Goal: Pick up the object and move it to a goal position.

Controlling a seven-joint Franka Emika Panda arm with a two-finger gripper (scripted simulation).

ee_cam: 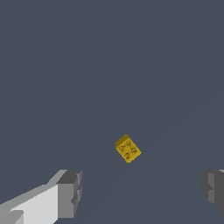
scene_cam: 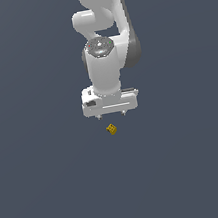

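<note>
The object is a tiny mustard-yellow block [scene_cam: 111, 129] with faint darker marks, lying on the flat dark grey ground. In the exterior view it sits just below the white gripper [scene_cam: 111, 115], apart from it. In the wrist view the block [ee_cam: 127, 148] lies between and beyond the two grey fingertips [ee_cam: 70, 192], turned at an angle. The gripper [ee_cam: 142, 192] is open wide and holds nothing; its jaws stand far apart.
The white Franka arm [scene_cam: 101, 41] rises from the gripper toward the top of the exterior view. A plain dark grey surface [scene_cam: 44, 193] surrounds the block on all sides.
</note>
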